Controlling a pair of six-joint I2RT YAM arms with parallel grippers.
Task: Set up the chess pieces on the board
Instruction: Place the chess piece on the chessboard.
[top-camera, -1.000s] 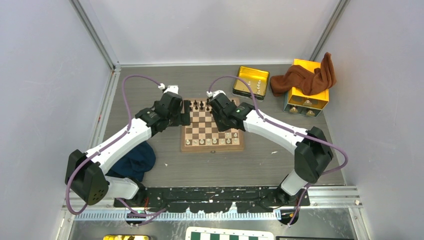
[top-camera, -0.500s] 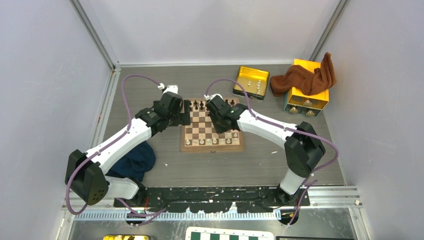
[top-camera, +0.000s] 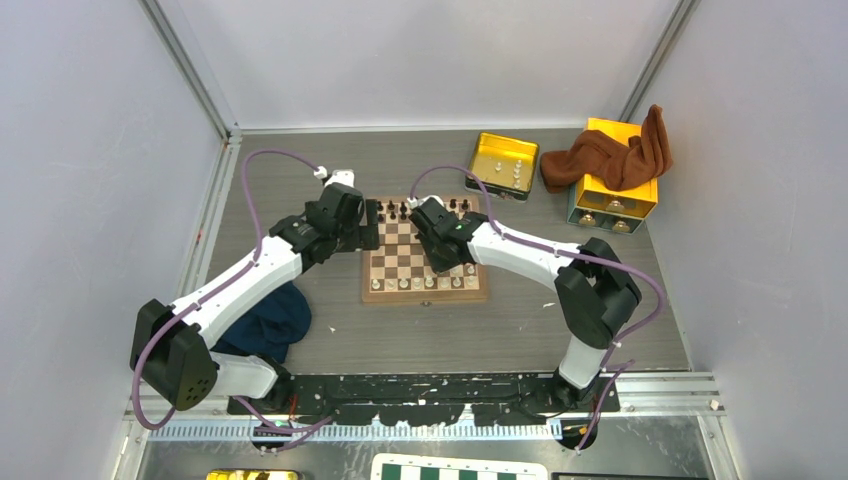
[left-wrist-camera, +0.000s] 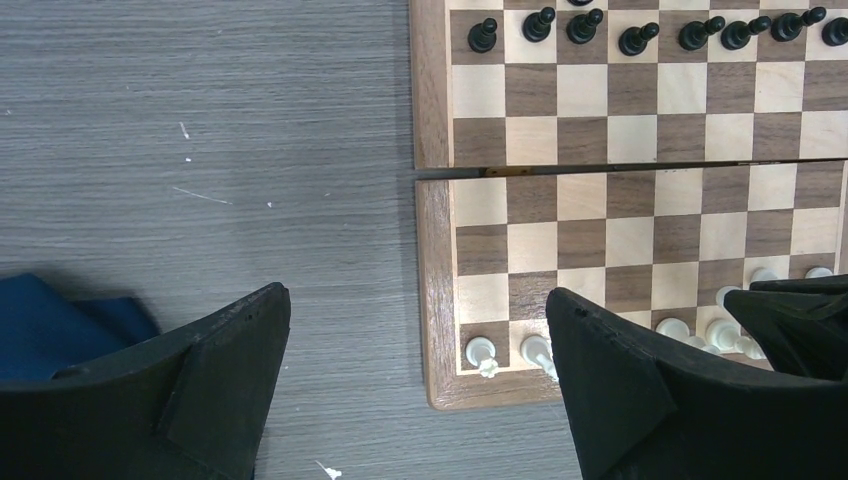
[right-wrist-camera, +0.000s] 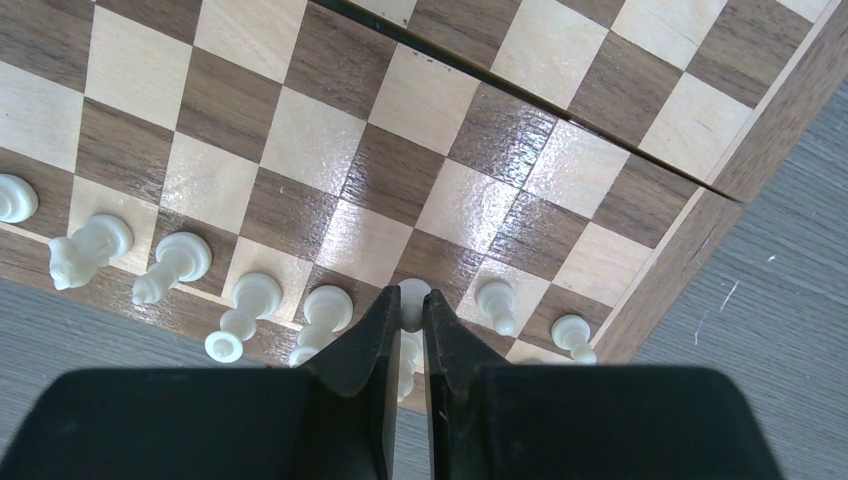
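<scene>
The right gripper (right-wrist-camera: 405, 300) is closed on a white piece (right-wrist-camera: 412, 296), its jaws pinching the figure just under the head, low over the board (right-wrist-camera: 400, 190) at the near edge. Other white pieces (right-wrist-camera: 322, 312) stand in a line at its 9 o'clock, with two more (right-wrist-camera: 497, 300) close at its 3 o'clock, so the step in hand looks like seating this one as a pawn in front of white's back line; whether its base already touches the wood I cannot tell. The next move likely calls for a straight descent, a small release and a vertical lift, since the neighbours stand just beside the fingers on both sides. The left gripper (left-wrist-camera: 418, 300) hangs wide open and empty over the board's left border, at 9 o'clock of the board. The dark pieces (left-wrist-camera: 583, 25) line the far edge at 12 o'clock. The grey wood-grain table (top-camera: 520, 320) carries a yellow tin tray (top-camera: 488, 150) with a few pale pieces (top-camera: 515, 172) at 1 o'clock, a yellow box (top-camera: 630, 195) under a brown cloth (top-camera: 610, 155) at 2 o'clock, and a blue cloth (top-camera: 265, 325) at 8 o'clock. Pale walls (top-camera: 430, 50) and metal posts (top-camera: 190, 70) close in the space.
</scene>
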